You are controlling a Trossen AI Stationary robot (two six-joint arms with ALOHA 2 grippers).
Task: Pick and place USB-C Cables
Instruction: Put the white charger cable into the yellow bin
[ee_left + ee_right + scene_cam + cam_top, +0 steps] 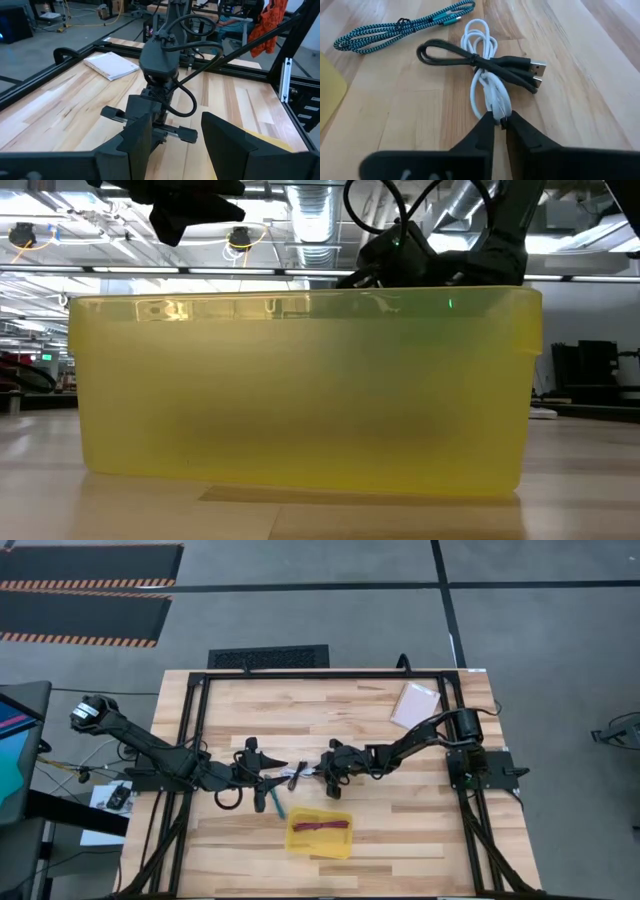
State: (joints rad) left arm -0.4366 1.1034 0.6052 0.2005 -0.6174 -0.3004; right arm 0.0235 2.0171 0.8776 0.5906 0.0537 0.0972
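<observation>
High view: both grippers meet at mid-counter, the left gripper (272,772) and right gripper (322,773) either side of the cable pile; the dark red cable (320,827) lies in the yellow tray (300,842).

Left wrist view: its jaws stand open, empty.

Right wrist view: jaws closed on the white cable (485,80), apparently pinching its end; the black cable (485,62) crosses it, the teal cable (400,27) lies apart.

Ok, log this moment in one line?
right gripper: fingers pinching white cable | black cable: across it | teal cable: table | red cable: yellow tray | left gripper: open, idle
</observation>
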